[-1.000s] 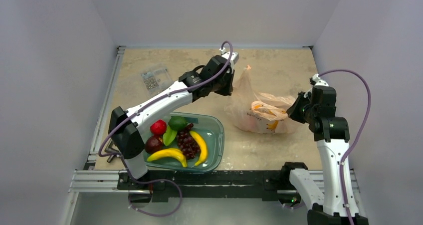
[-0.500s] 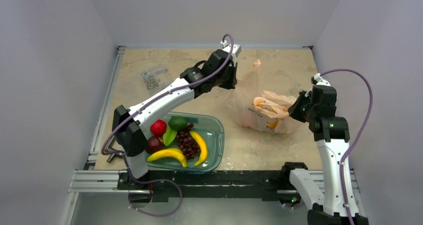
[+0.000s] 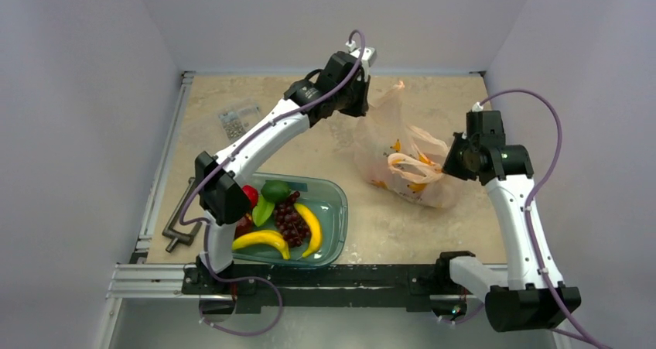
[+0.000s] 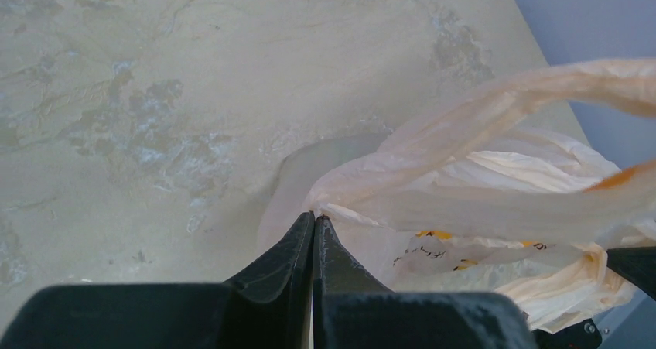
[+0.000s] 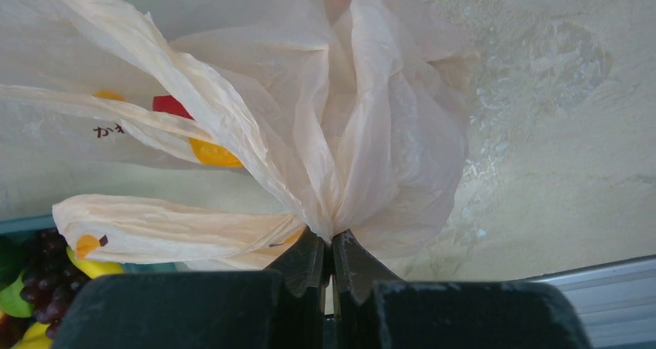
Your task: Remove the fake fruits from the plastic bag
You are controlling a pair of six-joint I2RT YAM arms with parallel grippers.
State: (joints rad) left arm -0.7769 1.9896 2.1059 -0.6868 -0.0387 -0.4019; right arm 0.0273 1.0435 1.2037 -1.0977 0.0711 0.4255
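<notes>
The peach-pink plastic bag (image 3: pixel 387 136) hangs stretched between my two grippers over the far right of the table. My left gripper (image 3: pixel 370 101) is shut on the bag's far top corner, shown in the left wrist view (image 4: pixel 315 217). My right gripper (image 3: pixel 447 167) is shut on a gathered fold at its near right side, shown in the right wrist view (image 5: pixel 331 241). Through the bag (image 5: pixel 371 94) a red piece (image 5: pixel 172 105) and an orange piece (image 5: pixel 213 154) show. A red ball (image 3: pixel 249 196) and a green fruit (image 3: pixel 275 190) lie in the teal tray (image 3: pixel 334 210).
The tray also holds two bananas (image 3: pixel 259 239) and a dark grape bunch (image 3: pixel 290 217). A dark metal clamp (image 3: pixel 179 225) lies at the left rail. A small clear packet (image 3: pixel 240 121) lies at the far left. The left arm reaches over the tray's left end.
The left gripper has risen with the bag. The left one moved farther back and the right one stayed about where it was, so the bag is lifted and pulled taut.
</notes>
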